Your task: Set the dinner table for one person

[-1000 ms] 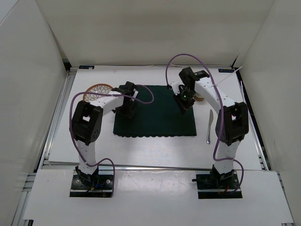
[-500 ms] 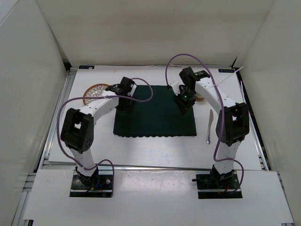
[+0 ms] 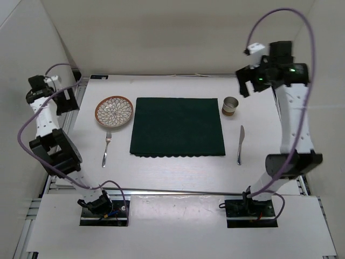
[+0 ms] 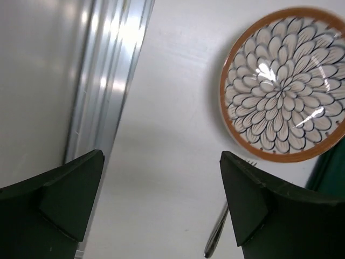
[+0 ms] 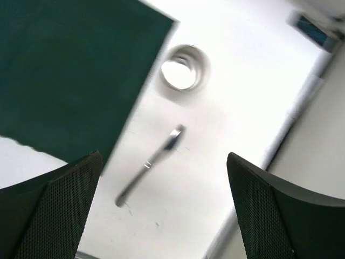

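Both of my pincers stand wide, nothing between the fingers: my left gripper [image 4: 161, 156] hangs high over the far left edge of the dinner table [image 3: 178, 167], looking down on the petal-patterned plate [image 4: 283, 83] and the fork [image 4: 218, 234], and my right gripper [image 5: 164, 156] hangs high above the far right part. The white dinner table spreads beneath both arms, bearing the dark green placemat [image 3: 178, 127] in its middle, the plate just left of the mat with the fork nearer, a small cup [image 3: 230, 105] beside the mat's far right corner, and the knife [image 3: 240, 144] to the right.
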